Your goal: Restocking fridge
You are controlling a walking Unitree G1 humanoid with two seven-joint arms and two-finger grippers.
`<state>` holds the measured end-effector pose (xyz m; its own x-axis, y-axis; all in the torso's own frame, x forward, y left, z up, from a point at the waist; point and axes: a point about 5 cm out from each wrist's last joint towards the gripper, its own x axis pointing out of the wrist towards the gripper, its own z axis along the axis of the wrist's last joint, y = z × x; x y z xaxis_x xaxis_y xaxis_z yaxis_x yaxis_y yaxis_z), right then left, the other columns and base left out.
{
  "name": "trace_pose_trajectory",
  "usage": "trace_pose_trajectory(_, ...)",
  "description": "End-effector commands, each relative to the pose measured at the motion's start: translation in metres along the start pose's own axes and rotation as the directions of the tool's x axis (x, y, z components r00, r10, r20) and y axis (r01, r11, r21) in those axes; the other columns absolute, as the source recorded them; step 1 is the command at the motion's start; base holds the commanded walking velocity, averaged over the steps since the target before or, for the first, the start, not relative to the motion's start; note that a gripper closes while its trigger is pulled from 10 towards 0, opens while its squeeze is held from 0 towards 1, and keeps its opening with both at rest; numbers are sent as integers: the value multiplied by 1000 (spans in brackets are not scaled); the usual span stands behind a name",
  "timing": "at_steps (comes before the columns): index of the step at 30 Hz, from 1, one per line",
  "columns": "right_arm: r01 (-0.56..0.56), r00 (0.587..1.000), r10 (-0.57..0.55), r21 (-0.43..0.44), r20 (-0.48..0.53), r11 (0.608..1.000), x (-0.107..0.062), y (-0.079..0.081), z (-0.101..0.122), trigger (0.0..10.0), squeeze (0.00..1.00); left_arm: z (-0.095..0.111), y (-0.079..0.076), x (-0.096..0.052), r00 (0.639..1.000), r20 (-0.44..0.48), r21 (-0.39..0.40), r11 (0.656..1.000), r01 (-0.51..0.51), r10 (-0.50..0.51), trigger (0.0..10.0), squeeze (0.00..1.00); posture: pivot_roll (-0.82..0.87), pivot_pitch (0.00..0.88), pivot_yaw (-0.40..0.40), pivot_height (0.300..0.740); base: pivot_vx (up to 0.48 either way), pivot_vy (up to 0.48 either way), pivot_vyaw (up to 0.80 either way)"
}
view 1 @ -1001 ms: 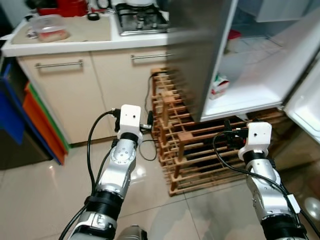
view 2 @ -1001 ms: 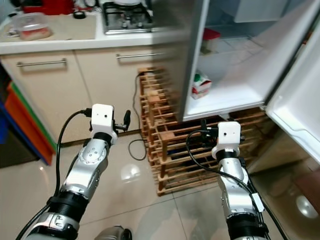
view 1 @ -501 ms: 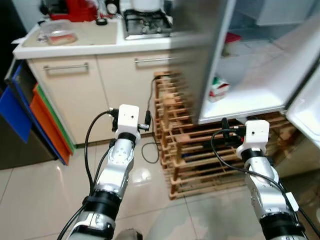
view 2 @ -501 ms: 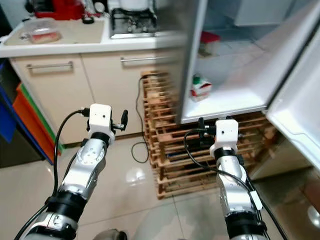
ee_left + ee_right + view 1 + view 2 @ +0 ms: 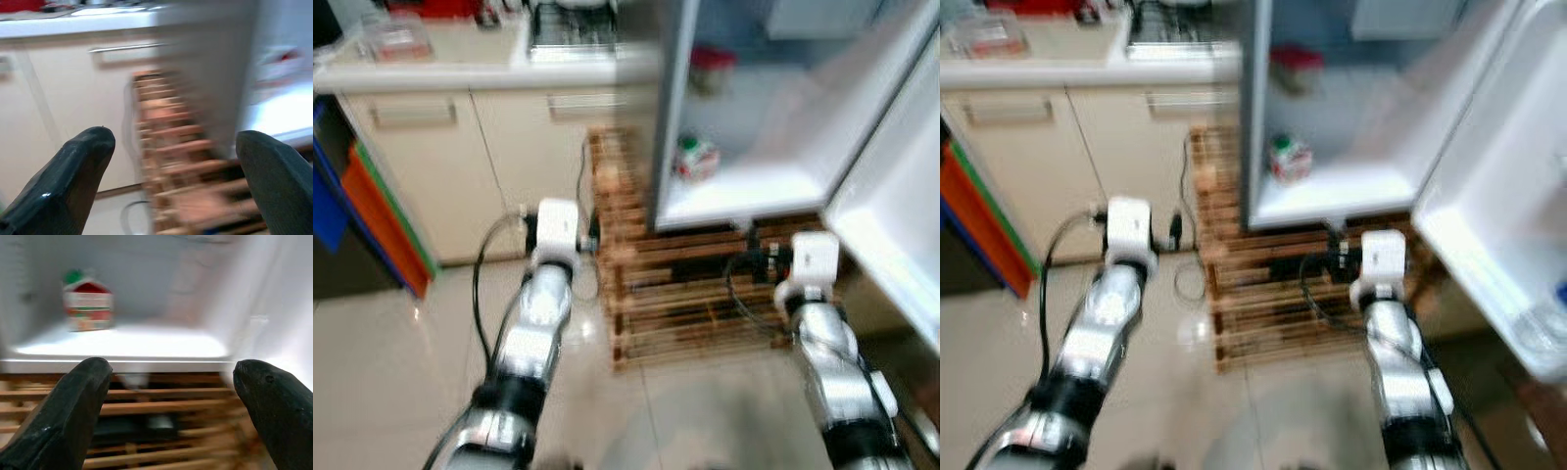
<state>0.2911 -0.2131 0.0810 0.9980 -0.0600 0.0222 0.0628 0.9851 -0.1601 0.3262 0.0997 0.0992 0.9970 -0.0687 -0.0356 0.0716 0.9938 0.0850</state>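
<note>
Looking down at the kitchen floor, the robot faces an open fridge (image 5: 724,191) that sits on a wooden rack (image 5: 685,304). The pictures are blurry, so small things are hard to tell.

The right gripper (image 5: 168,396) is held out in front of the fridge's low shelf. Its two black fingers (image 5: 73,406) are spread wide apart, and nothing is between them. The left gripper (image 5: 171,171) is also spread wide and holds nothing. It points at the rack and the cupboard (image 5: 73,93) beside the fridge.

A small carton (image 5: 88,306) stands upright on the bottom shelf, near the back. It is red and white with a green top. From the right gripper, the carton is ahead, a bit higher, and off toward the robot's left side. A red thing (image 5: 713,61) sits on a higher shelf, too blurry to name.

The right arm is the nearer one to the fridge. The left arm is off to the side, in front of the rack.

Neither gripper has food to put in, so I think the robot must first go and fetch something. On the counter (image 5: 470,59) a clear box (image 5: 396,37) waits, well away from both grippers.
</note>
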Motion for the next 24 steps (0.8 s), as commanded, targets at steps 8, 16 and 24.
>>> trace_pose_trajectory(8,-2,1000,2,-9,3,1000,-1,-1,1,10000,0,6,7,4,1000,18,-24,999,-24,25,10000,0,45,1,-4,732,61,0,334)
trace_pose_trajectory(16,22,1000,-22,-9,-9,1000,-6,-8,-3,10000,0,6,8,5,1000,20,-19,1000,-15,15,10000,0,45,3,-2,732,0,0,0)
trace_pose_trajectory(24,-46,999,46,2,-6,999,-12,10,-5,10000,0,5,7,6,1000,9,-21,999,-24,24,10000,0,42,0,0,732,0,-471,0)
